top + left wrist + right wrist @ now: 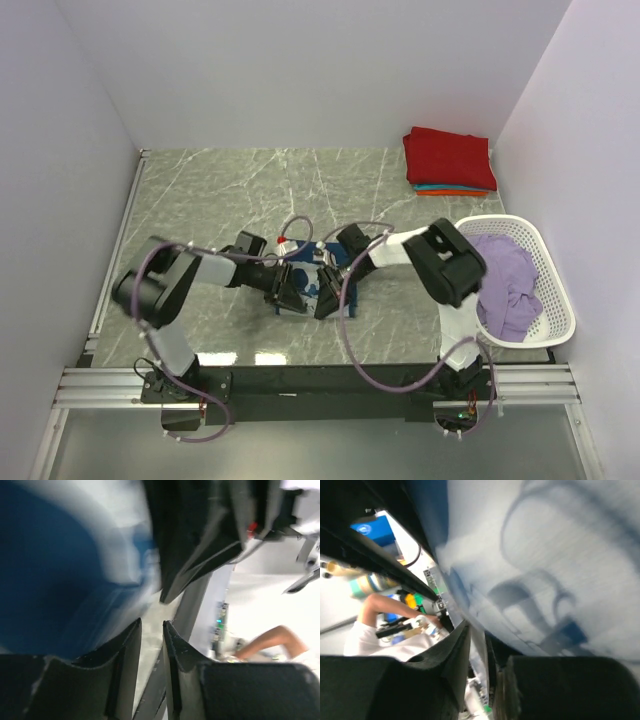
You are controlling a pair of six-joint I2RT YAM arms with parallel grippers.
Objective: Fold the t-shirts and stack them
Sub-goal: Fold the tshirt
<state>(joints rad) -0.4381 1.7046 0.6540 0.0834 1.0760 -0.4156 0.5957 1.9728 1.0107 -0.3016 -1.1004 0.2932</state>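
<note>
**Top external view: shirt lying between the two grippers at mid-table, stack far off to the right**

Top external shows both arms bent inward from the near edge; the left gripper (285,297) and right gripper (325,300) come down just beside each other, tips angled toward one another; the blue-and-white shirt (303,277) lies folded flat under and between them, so neither arm is clearly the nearer; its long axis cannot be made out under the arms. On the left wrist camera the fingers (127,650) are drawn almost together, with only a thin slit between them; blue cloth fills the view just beyond, but whether any sits in the slit I cannot tell. On the right wrist camera the fingers (457,650) are likewise nearly closed, and the printed cloth appears to lie beyond their gap, so I judge it not pinched there. Farther right, the basket (555,300) holds purple shirts beside the right arm; farthest, the folded stack (448,158) sits at the back right corner, well apart from the shirt; any carry there probably falls to the right arm.
</note>
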